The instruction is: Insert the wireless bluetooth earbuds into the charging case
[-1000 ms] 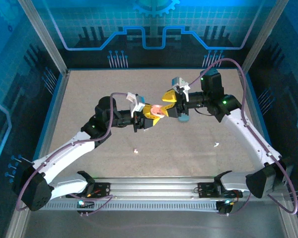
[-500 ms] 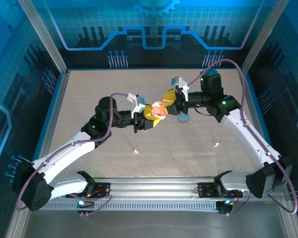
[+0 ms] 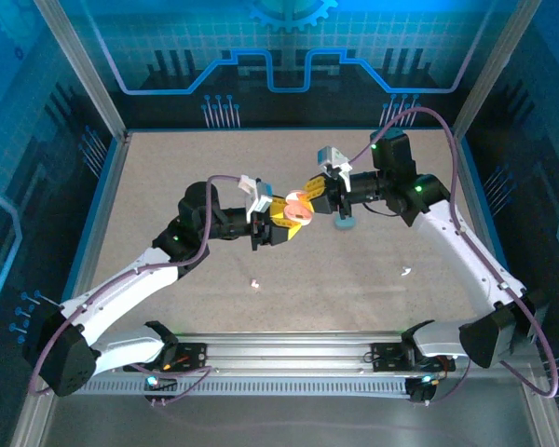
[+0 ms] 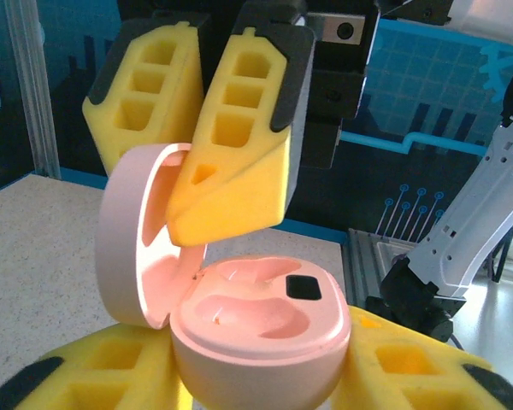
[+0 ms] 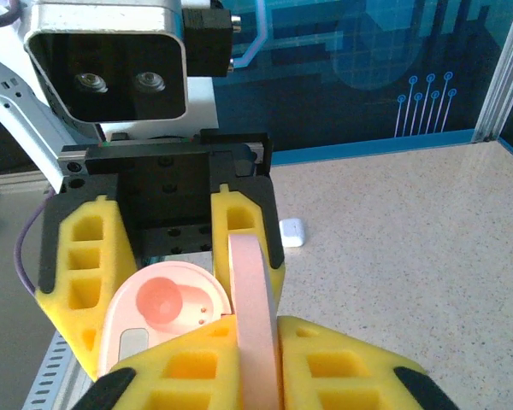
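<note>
Two earbuds (image 3: 254,282) lie on the table (image 3: 168,177), well apart from the case (image 4: 265,333) clamped in my left gripper (image 4: 248,376). My right gripper (image 4: 179,184) has just pinched shut on its lid (image 4: 124,239), so I judge the case is held open for loading.

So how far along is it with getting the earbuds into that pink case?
Done: the pink case is open, and its hollows look empty. In hand: the left jaws hold its base while the right jaws pinch the lid. Left: two small white earbuds lie on the table, none inserted yet.
</note>
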`<control>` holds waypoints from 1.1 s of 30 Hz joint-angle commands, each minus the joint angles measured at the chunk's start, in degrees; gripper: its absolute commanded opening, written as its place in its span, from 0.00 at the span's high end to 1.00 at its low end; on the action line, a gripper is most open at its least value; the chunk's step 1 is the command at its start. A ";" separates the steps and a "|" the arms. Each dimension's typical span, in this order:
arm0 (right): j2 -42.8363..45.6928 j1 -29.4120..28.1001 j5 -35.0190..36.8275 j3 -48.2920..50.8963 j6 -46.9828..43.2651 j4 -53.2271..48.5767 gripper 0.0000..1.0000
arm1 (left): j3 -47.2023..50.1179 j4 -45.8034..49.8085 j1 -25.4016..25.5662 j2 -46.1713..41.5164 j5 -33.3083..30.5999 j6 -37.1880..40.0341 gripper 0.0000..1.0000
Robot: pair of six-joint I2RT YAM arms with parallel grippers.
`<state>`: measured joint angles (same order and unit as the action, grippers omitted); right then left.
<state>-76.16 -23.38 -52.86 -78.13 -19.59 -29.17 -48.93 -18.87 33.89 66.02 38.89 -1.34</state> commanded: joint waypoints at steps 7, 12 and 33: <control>1.88 -1.83 3.27 -0.03 -1.33 0.39 0.87 | 0.65 -3.61 0.32 1.65 0.83 -1.15 0.42; 2.48 -2.26 4.77 0.78 -0.78 1.73 0.87 | 0.43 -3.74 0.74 2.23 0.59 -1.00 0.39; 2.93 -2.88 5.71 1.41 -1.50 2.09 0.85 | 0.41 -3.99 1.14 2.63 -0.33 -0.86 0.47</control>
<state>-74.56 -25.23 -46.87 -77.23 -20.62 -27.92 -48.93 -21.34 34.68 68.34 38.37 -2.66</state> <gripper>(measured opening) 0.151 0.533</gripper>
